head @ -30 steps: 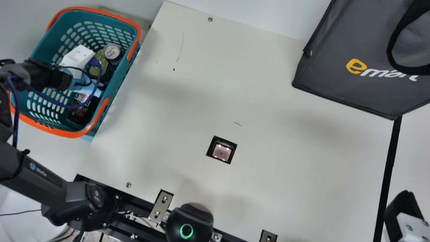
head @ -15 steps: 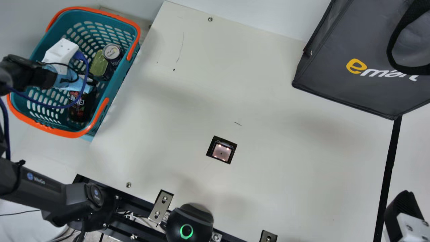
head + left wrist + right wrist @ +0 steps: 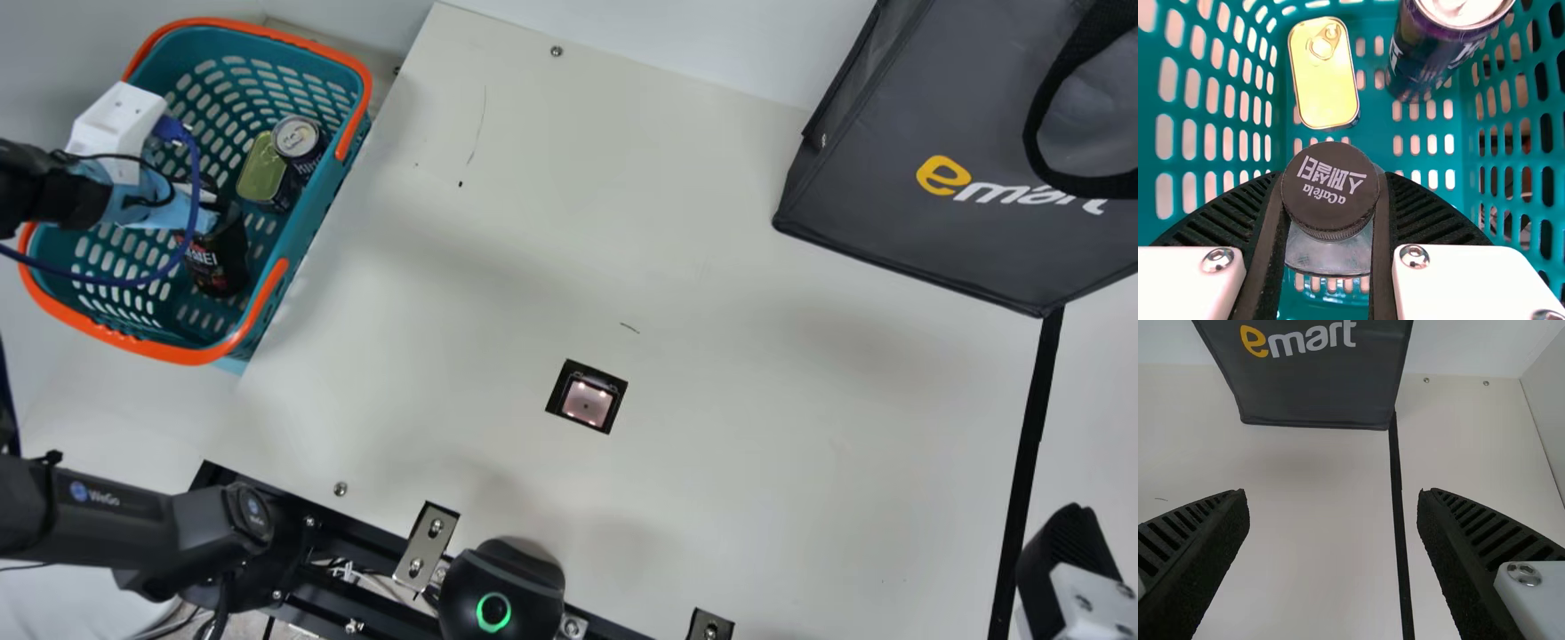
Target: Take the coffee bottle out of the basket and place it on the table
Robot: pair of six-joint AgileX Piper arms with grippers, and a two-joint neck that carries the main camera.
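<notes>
In the main view my left gripper (image 3: 206,197) is over the teal basket (image 3: 307,236), with the dark coffee bottle (image 3: 218,262) below its fingers, inside the basket. From the left wrist, the left gripper (image 3: 1331,200) has its two ribbed fingers pressed against both sides of the coffee bottle (image 3: 1330,190), just under the black cap. My right gripper (image 3: 1067,551) is at the right edge of the main view, over the cream table (image 3: 711,267). In the right wrist view the right gripper (image 3: 1331,493) stands wide open with nothing between its fingers.
Beside the bottle in the basket are a yellow-green flat tin (image 3: 263,169) and a dark can (image 3: 298,142). A dark grey bag (image 3: 925,213) stands at the table's back right. A small black-framed square device (image 3: 587,397) is set in the table's middle.
My left arm has risen and moved leftward in the main view, uncovering more of the tin. The bottle has shifted slightly up in that view along with the gripper. The right arm has kept still.
</notes>
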